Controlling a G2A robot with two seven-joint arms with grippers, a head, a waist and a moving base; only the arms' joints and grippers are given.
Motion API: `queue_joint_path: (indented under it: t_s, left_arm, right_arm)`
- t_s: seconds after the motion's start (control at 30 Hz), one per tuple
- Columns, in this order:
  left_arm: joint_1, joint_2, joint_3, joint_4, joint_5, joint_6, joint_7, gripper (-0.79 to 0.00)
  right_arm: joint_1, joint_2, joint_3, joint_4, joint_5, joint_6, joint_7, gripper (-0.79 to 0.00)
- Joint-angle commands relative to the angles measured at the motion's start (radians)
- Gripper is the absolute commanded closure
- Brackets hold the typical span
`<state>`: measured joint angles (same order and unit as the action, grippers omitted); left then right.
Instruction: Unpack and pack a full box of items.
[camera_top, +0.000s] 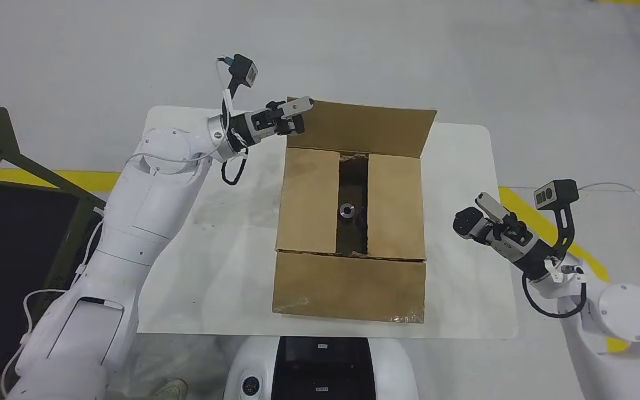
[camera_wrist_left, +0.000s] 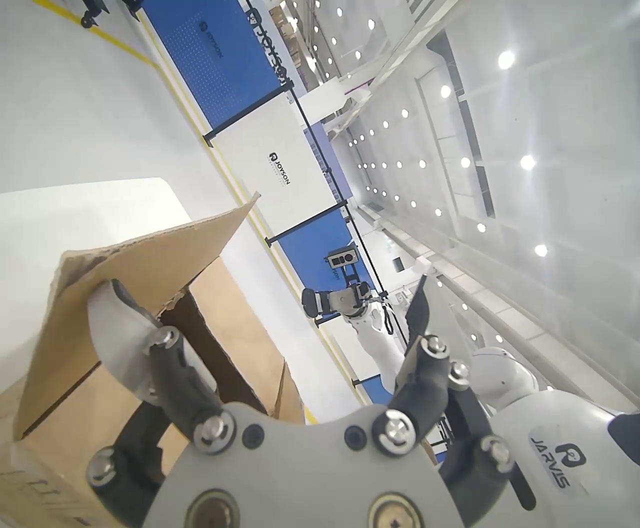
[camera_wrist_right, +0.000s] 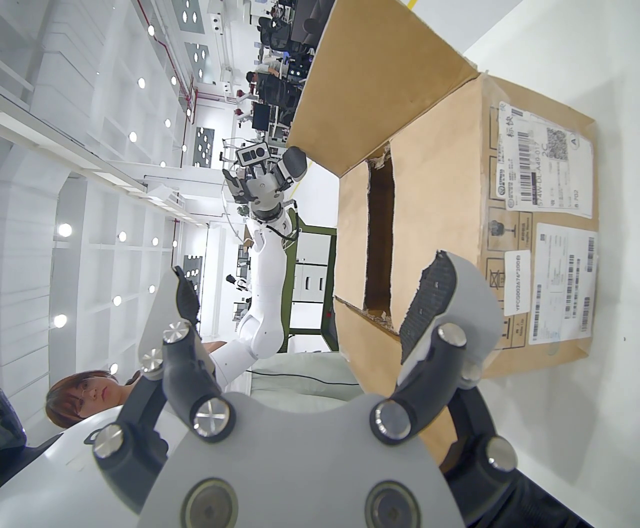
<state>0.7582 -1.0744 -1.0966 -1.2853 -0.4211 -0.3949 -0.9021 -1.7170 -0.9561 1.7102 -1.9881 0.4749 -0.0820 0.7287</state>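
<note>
The brown cardboard box lies mid on the white table, far flap and near flap opened, inner flaps almost shut, so unpacking seems barely begun; the left gripper, spread, touches the far flap at 11 o'clock, the right gripper spread and empty at 3 o'clock

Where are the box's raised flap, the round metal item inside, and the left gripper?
raised flap (camera_top: 372, 128), top view, middle of its brown face.
round metal item (camera_top: 347, 210), top view, its centre.
left gripper (camera_top: 303, 112), top view, midway between its fingertips.
</note>
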Motion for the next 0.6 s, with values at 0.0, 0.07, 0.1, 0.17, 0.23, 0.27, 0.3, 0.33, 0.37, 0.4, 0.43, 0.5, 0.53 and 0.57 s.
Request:
queue_joint_path:
  t_s: [0.0,0.07,0.1,0.17,0.23,0.27,0.3,0.33,0.37,0.4,0.43,0.5,0.53,0.57]
  left_arm:
    - [0.000,0.000,0.000,0.000,0.000,0.000,0.000,-0.785]
    - [0.000,0.000,0.000,0.000,0.000,0.000,0.000,-0.785]
    - [0.000,0.000,0.000,0.000,0.000,0.000,0.000,-0.785]
    - [0.000,0.000,0.000,0.000,0.000,0.000,0.000,-0.785]
    - [0.000,0.000,0.000,0.000,0.000,0.000,0.000,-0.785]
    - [0.000,0.000,0.000,0.000,0.000,0.000,0.000,-0.785]
    - [0.000,0.000,0.000,0.000,0.000,0.000,0.000,-0.785]
    - [0.000,0.000,0.000,0.000,0.000,0.000,0.000,-0.785]
    - [0.000,0.000,0.000,0.000,0.000,0.000,0.000,-0.785]
    - [0.000,0.000,0.000,0.000,0.000,0.000,0.000,-0.785]
    - [0.002,0.000,0.001,-0.001,0.005,0.003,0.002,-0.785]
    - [0.005,0.001,0.006,-0.009,0.053,0.013,0.009,-0.785]
    - [0.003,0.001,0.010,-0.005,0.080,0.010,0.013,-0.785]
    - [-0.001,-0.001,0.018,0.003,0.096,0.007,0.016,-0.785]
  right_arm:
    - [0.000,0.000,0.000,0.000,0.000,0.000,0.000,-0.785]
    - [0.000,0.000,0.000,0.000,0.000,0.000,0.000,-0.785]
    - [0.000,0.000,0.000,0.000,0.000,0.000,0.000,-0.785]
    - [0.000,0.000,0.000,0.000,0.000,0.000,0.000,-0.785]
    - [0.000,0.000,0.000,0.000,0.000,0.000,0.000,-0.785]
    - [0.000,0.000,0.000,0.000,0.000,0.000,0.000,-0.785]
    - [0.000,0.000,0.000,0.000,0.000,0.000,0.000,-0.785]
    - [0.000,0.000,0.000,0.000,0.000,0.000,0.000,-0.785]
    - [0.000,0.000,0.000,0.000,0.000,0.000,0.000,-0.785]
    - [0.000,0.000,0.000,0.000,0.000,0.000,0.000,-0.785]
    - [0.000,0.000,0.000,0.000,0.000,0.000,0.000,-0.785]
    - [0.000,0.000,0.000,0.000,0.000,0.000,0.000,-0.785]
    - [0.000,0.000,0.000,0.000,0.000,0.000,0.000,-0.785]
    - [0.000,0.000,0.000,0.000,0.000,0.000,0.000,-0.785]
